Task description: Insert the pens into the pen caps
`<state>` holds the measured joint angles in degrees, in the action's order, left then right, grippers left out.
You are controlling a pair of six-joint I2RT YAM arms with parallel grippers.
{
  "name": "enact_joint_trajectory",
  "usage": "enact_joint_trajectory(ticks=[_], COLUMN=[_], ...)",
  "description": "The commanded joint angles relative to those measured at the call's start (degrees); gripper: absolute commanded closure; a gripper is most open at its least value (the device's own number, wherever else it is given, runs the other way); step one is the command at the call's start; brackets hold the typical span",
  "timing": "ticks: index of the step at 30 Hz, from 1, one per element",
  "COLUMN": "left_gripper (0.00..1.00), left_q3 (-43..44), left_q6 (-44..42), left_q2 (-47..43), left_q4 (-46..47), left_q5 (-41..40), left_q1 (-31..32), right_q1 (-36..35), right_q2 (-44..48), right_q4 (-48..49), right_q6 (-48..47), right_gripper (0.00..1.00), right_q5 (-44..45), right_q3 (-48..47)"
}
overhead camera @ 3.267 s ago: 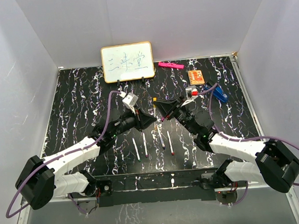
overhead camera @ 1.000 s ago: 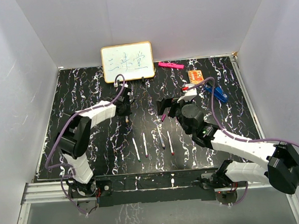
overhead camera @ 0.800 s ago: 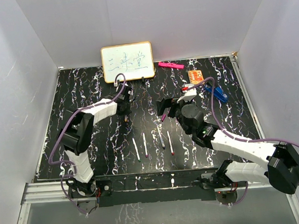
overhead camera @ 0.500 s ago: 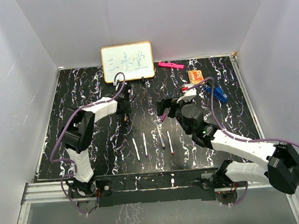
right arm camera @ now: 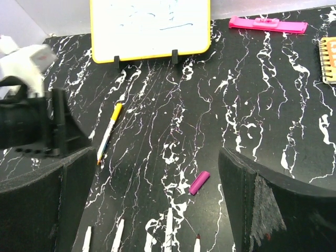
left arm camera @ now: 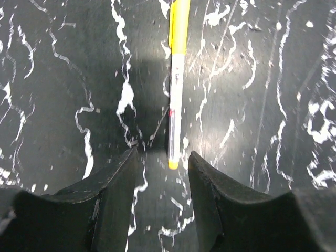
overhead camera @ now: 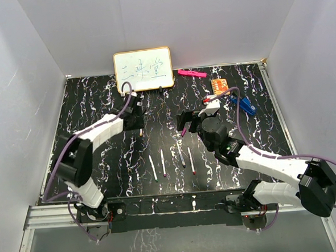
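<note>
Hovering partly open above the yellow-capped pen (left arm camera: 176,84), the left end effector (left arm camera: 161,157) grips nothing

Left end effector (left arm camera: 161,156) now apparently off pen (left arm camera: 176,105)

Ahead of your left gripper (left arm camera: 163,168), the white plastic pen with a yellow cap (left arm camera: 176,89) lies on the black marbled table (left arm camera: 63,79), its near end just beyond the jaws' gap. Ahead of your right gripper (right arm camera: 155,163), in line with its gap, lies the short purple plastic cap (right arm camera: 199,182). The four thin white uncapped pens (right arm camera: 169,231) lie nearer, and the yellow-framed whiteboard (right arm camera: 149,26) stands far beyond.
</note>
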<state>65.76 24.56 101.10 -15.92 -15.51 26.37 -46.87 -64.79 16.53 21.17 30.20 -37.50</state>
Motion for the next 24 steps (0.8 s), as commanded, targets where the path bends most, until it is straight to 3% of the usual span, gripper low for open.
enact_joint_trajectory(ticks=[1,9,12,24], left_gripper=[0.58,0.57,0.56,0.54], left_q3=[-6.1,-16.1,-19.1,-24.3], left_q6=[0.8,9.0,12.9,18.2], left_q2=[-11.2,-25.4,-29.0,-27.6], left_q4=[-2.6,-10.1,-10.3,-8.8], left_q5=[4.1,5.6,9.7,11.7], left_q1=[1.4,11.8,14.2,20.4], right_q1=[0.1,0.1,0.1,0.1], right_q2=[0.1,-0.4,0.1,1.3], right_q4=[0.5,-1.3,-0.7,-0.2], right_q6=[0.2,1.6,1.8,3.3], right_gripper=[0.02,0.02,0.02,0.02], right_q5=[2.1,4.1,3.2,2.6], right_q3=[-1.9,-1.6,-1.1,0.3])
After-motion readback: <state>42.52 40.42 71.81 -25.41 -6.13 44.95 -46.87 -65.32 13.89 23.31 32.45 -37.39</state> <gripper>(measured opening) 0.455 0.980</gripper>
